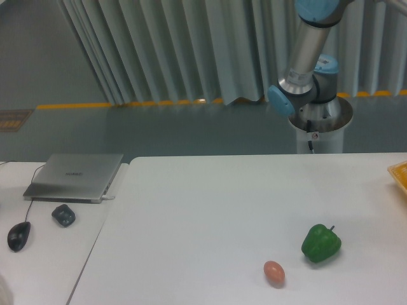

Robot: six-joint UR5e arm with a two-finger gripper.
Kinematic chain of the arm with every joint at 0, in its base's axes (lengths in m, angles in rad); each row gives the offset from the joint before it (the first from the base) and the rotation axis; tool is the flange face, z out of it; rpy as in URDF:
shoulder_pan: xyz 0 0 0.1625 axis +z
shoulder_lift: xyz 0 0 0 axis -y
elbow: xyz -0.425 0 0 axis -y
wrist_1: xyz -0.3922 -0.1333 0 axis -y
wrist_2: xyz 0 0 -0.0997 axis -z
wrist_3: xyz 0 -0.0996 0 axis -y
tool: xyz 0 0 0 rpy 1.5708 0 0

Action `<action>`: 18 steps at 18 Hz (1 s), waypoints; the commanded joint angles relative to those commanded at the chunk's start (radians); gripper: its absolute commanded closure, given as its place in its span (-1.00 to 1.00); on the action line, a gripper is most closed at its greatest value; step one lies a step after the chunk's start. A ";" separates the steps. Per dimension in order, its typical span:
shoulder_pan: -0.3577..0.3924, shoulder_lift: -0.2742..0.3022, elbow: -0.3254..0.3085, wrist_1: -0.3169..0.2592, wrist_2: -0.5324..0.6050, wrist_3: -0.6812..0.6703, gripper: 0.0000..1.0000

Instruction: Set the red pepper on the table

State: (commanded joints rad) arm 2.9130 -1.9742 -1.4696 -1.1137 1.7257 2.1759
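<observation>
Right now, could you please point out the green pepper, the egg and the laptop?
green pepper (320, 243): fixed camera, middle of its body.
egg (274, 272): fixed camera, centre of its shell.
laptop (75, 175): fixed camera, middle of its closed lid.

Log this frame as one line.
arm: raised behind table | hand: out of view | red pepper: not visible | on table: green pepper, egg

- My arm (310, 47) leaves the frame at twelve o'clock; my pincer is out of sight.
- A yellow object (400, 175) at three o'clock is cut by the edge.
- A pale shape (4, 293) at seven o'clock is cropped, unidentifiable.
</observation>
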 joint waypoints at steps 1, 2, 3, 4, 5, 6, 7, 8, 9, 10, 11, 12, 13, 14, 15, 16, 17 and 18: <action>0.002 0.000 0.000 0.000 0.000 -0.031 -1.00; 0.002 0.002 0.000 0.000 0.002 -0.053 -1.00; -0.002 0.002 0.000 0.000 0.005 -0.071 -1.00; -0.006 0.003 -0.005 0.000 0.005 -0.152 -1.00; -0.009 0.005 -0.006 -0.002 0.008 -0.238 -1.00; -0.014 0.006 -0.006 -0.002 0.008 -0.280 -1.00; -0.020 0.005 -0.009 -0.002 0.008 -0.316 -1.00; -0.023 0.005 -0.014 -0.002 0.002 -0.384 -1.00; -0.026 0.006 -0.015 0.000 -0.008 -0.477 -1.00; -0.037 0.006 -0.015 0.000 -0.024 -0.590 -1.00; -0.038 0.006 -0.017 0.000 -0.052 -0.641 -1.00; -0.034 0.005 -0.018 0.000 -0.092 -0.674 -1.00; -0.031 0.003 -0.024 0.000 -0.107 -0.730 -1.00; -0.029 0.002 -0.031 0.003 -0.109 -0.801 -1.00; -0.025 -0.003 -0.031 0.023 -0.109 -0.870 -1.00; -0.022 -0.005 -0.035 0.034 -0.109 -0.896 -1.00; -0.014 -0.005 -0.038 0.037 -0.110 -0.910 -1.00; 0.003 -0.003 -0.044 0.041 -0.112 -0.910 -1.00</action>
State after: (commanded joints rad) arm 2.9159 -1.9773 -1.5140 -1.0723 1.6138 1.2655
